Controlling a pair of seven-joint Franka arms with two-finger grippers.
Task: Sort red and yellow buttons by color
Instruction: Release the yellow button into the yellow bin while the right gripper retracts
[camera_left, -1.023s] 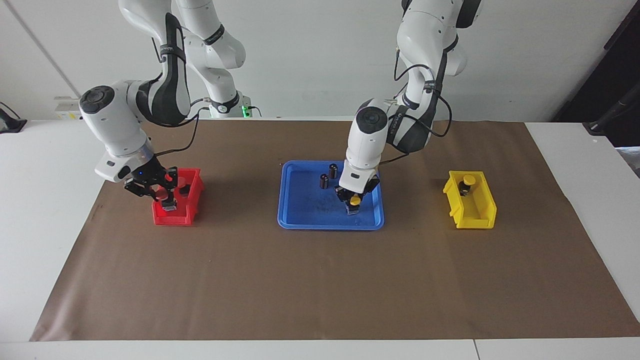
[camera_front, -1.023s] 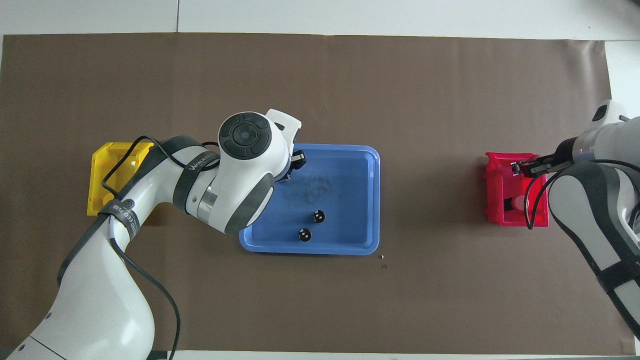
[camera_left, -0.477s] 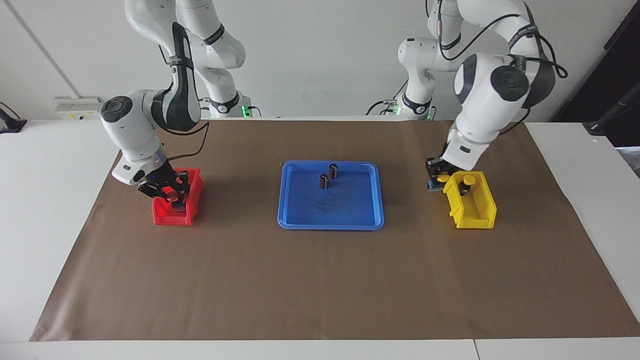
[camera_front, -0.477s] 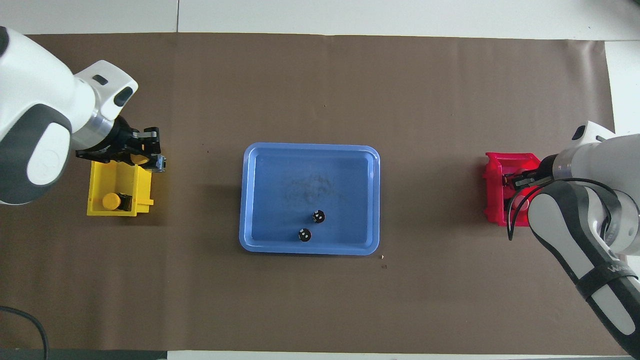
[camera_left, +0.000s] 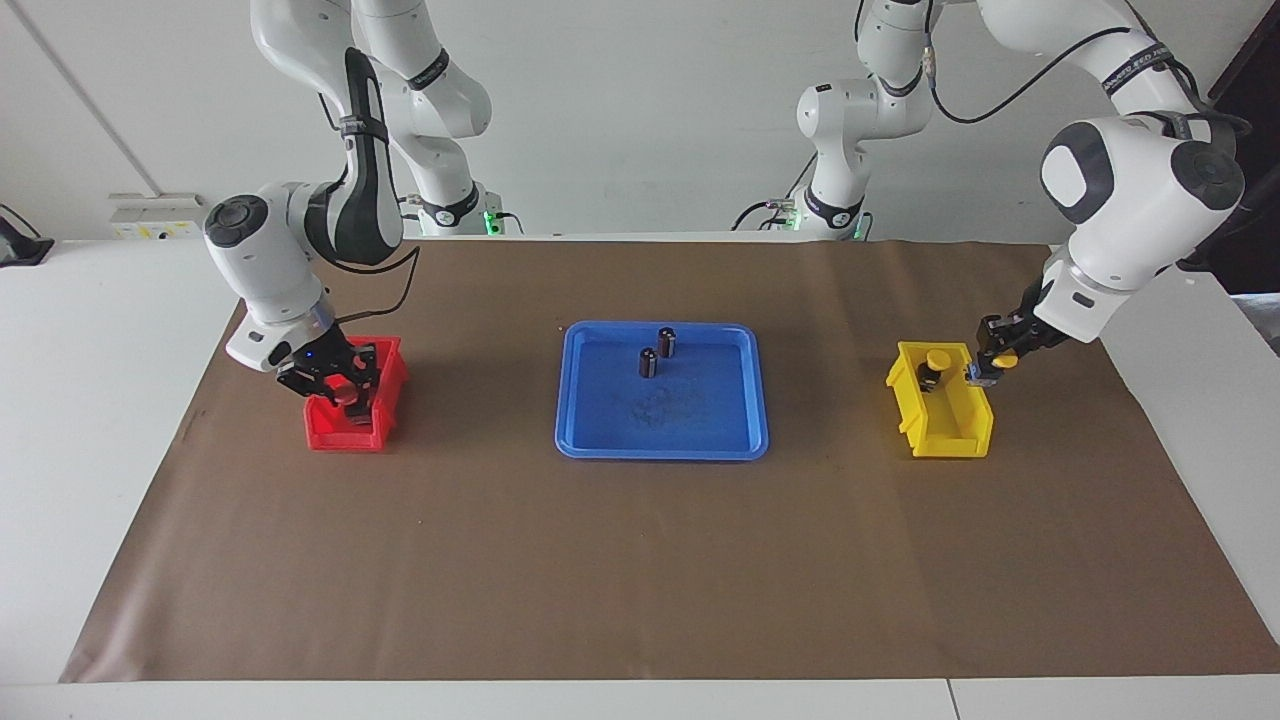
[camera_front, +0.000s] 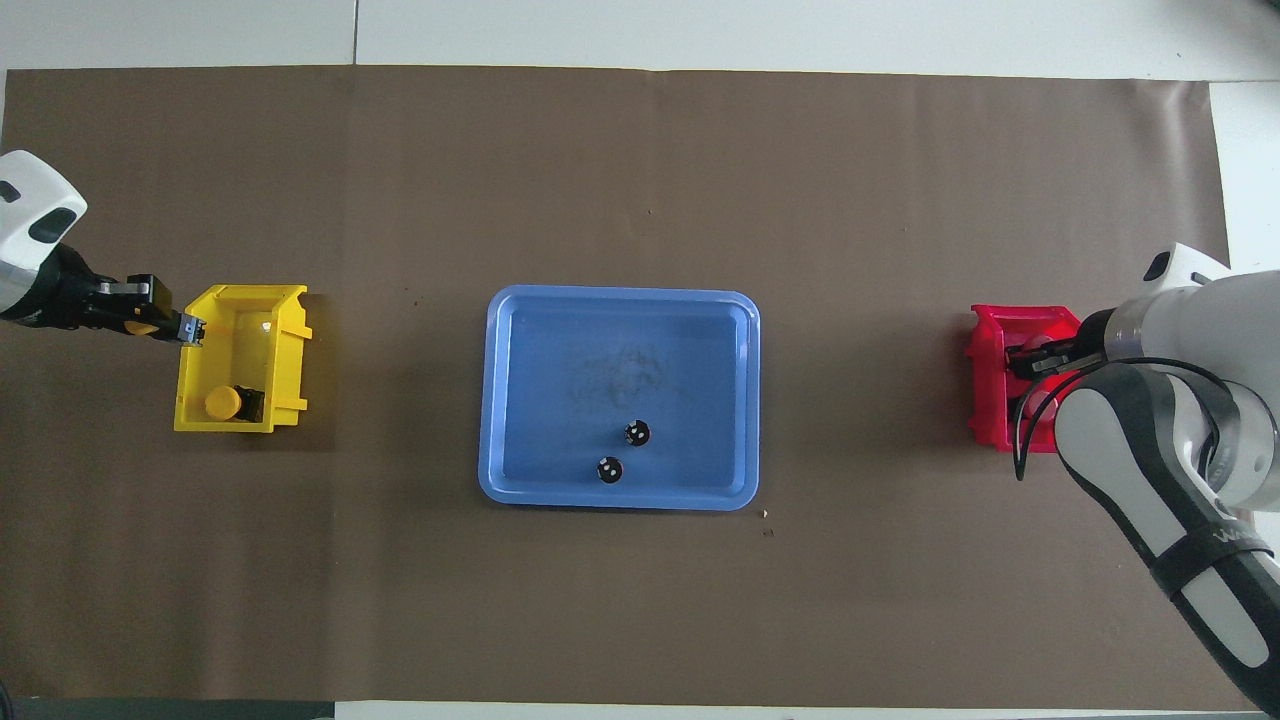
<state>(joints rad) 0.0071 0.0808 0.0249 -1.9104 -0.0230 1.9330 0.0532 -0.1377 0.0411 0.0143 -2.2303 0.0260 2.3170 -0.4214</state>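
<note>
My left gripper (camera_left: 997, 360) is shut on a yellow button (camera_left: 1005, 360) and holds it in the air at the rim of the yellow bin (camera_left: 950, 435), on the side toward the left arm's end of the table. It also shows in the overhead view (camera_front: 150, 320). Another yellow button (camera_left: 936, 358) stands inside that bin. My right gripper (camera_left: 338, 385) is low inside the red bin (camera_left: 345, 435), opening to let go of a red button (camera_left: 347, 395). A second red cap (camera_front: 1035, 403) lies in the red bin, partly hidden by the arm.
A blue tray (camera_left: 600, 440) sits mid-table on the brown mat. It holds two small dark cylinders with silvery tops (camera_left: 666, 342) (camera_left: 648, 362), at its end nearer the robots.
My left gripper lifted the yellow button out of the blue tray and carried it across the yellow bin to its outer rim. My right gripper sank lower into the red bin.
</note>
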